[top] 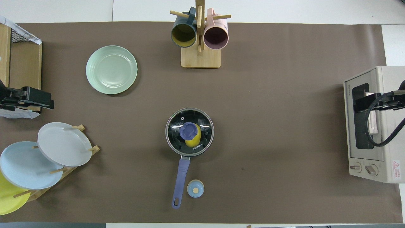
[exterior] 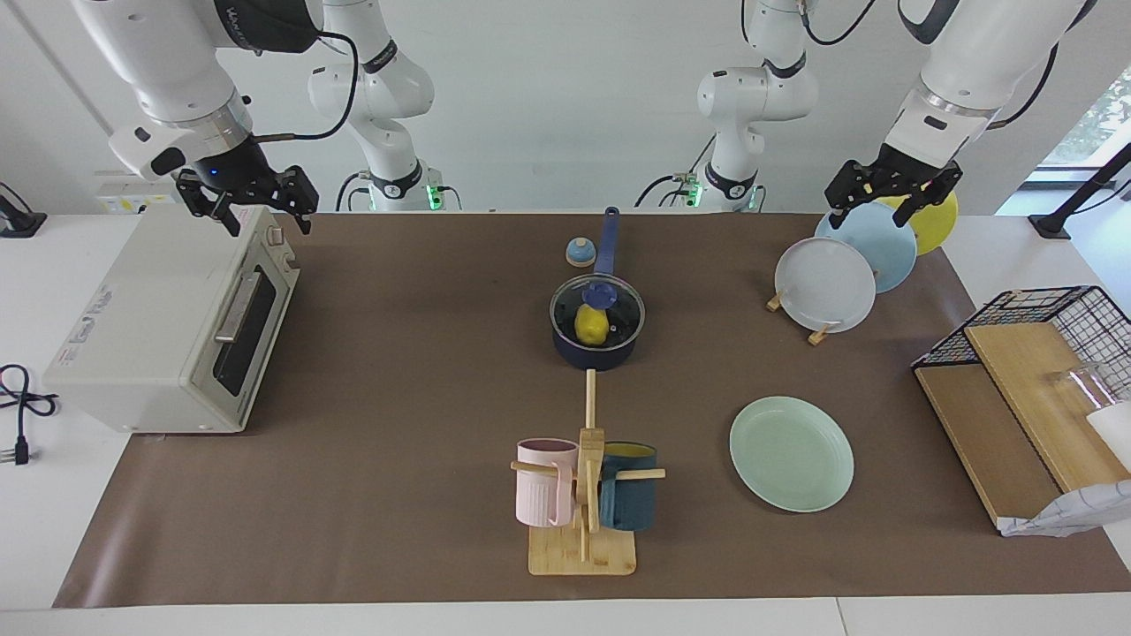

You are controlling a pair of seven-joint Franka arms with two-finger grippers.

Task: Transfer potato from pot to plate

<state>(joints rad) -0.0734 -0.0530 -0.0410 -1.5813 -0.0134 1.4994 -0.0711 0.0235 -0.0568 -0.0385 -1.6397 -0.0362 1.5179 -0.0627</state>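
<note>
The dark navy pot [exterior: 583, 358] stands mid-table, its long blue handle [top: 183, 174] pointing toward the robots. A glass lid with a blue knob [exterior: 601, 293] covers it. The yellow potato [exterior: 591, 325] lies inside and shows through the lid, also in the overhead view [top: 195, 141]. The empty mint-green plate [exterior: 791, 452] lies farther from the robots than the pot, toward the left arm's end [top: 111, 69]. My left gripper [exterior: 870, 216] is open, up over the plate rack. My right gripper [exterior: 268, 225] is open, up over the toaster oven. Both arms wait.
A toaster oven [exterior: 177, 327] stands at the right arm's end. A mug tree [exterior: 583, 495] holds a pink and a dark teal mug. A rack [exterior: 817, 336] holds grey-white, light blue and yellow plates. A small blue round knob-like object [exterior: 580, 253] sits beside the pot handle. A wire basket [exterior: 1034, 389] with boards stands at the left arm's end.
</note>
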